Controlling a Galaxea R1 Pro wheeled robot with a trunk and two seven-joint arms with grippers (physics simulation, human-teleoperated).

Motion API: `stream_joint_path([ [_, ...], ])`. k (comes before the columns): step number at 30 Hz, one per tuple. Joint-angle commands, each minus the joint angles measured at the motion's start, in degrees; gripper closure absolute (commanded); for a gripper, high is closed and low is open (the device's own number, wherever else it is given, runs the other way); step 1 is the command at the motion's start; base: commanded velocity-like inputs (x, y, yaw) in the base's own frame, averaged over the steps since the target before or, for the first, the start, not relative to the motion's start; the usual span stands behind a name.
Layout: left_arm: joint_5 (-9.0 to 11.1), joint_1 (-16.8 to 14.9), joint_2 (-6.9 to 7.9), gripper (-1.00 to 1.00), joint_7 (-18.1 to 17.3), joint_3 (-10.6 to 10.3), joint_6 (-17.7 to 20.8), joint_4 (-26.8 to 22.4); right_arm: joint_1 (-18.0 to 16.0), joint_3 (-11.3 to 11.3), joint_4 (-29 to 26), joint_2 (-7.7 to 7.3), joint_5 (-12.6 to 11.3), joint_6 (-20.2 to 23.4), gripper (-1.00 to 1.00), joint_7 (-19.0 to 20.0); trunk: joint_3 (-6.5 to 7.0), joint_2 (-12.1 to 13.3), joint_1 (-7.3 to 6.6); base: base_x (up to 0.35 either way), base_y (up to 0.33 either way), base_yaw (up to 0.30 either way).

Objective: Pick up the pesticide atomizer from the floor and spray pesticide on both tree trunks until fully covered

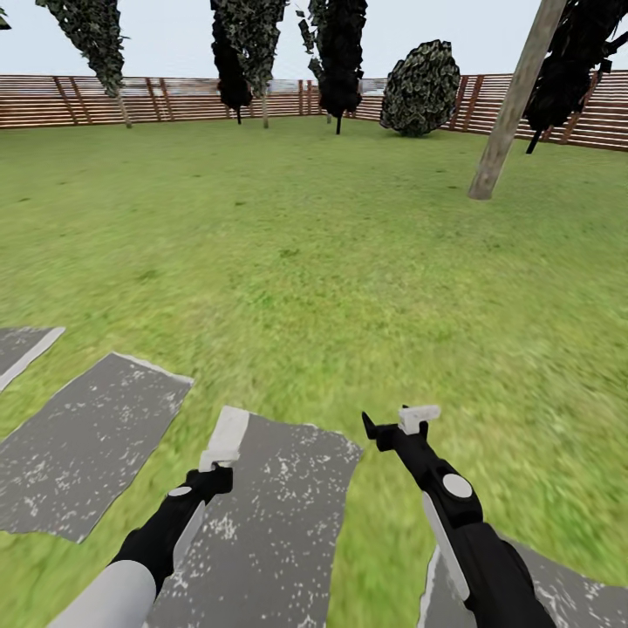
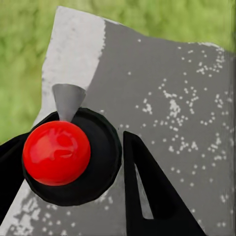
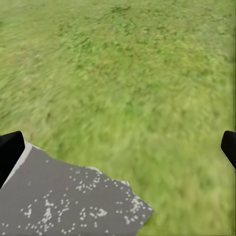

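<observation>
The lawn is viewed from the head camera, set high above the paving slabs and faced forward and down toward the fence beyond them. One slab is viewed at close range from the left wrist camera, directed downward. A slab corner and grass are viewed downward from the right wrist camera, also near. Slabs and grass are shared by all three views.

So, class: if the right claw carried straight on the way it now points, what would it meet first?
Probably the grass floor. The right claw is open and empty, angled forward and down, and its wrist view looks onto lawn just past the corner of a grey paving slab. Depth is unclear, but nothing else lies between.
</observation>
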Motion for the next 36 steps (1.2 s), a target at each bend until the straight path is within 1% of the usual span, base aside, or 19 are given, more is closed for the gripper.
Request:
stream_joint_path([
  [1,0.05,0.00,0.00,1.00,-0.01,0.05,0.00,-0.01,0.00,0.04,-0.11,0.03,-0.06,0.00,-1.00,-0.06,0.00,0.00,0.00,0.241,-0.197,0.000],
  [15,0.17,-0.02,-0.01,1.00,0.04,0.04,0.00,-0.01,0.00,0.00,-0.12,0.09,-0.07,0.00,-1.00,-0.06,0.00,0.00,0.00,0.291,-0.171,-0.015],
  [21,0.17,-0.05,0.00,1.00,0.04,0.08,0.00,-0.01,-0.01,0.00,-0.09,0.09,-0.07,0.00,-1.00,-0.06,0.00,0.00,0.00,0.324,-0.084,-0.236],
  [36,0.17,-0.09,0.00,1.00,-0.01,0.16,0.00,-0.01,0.00,0.08,0.09,0.09,-0.07,0.00,-1.00,-0.06,0.00,0.00,0.00,0.339,-0.004,-0.287],
])
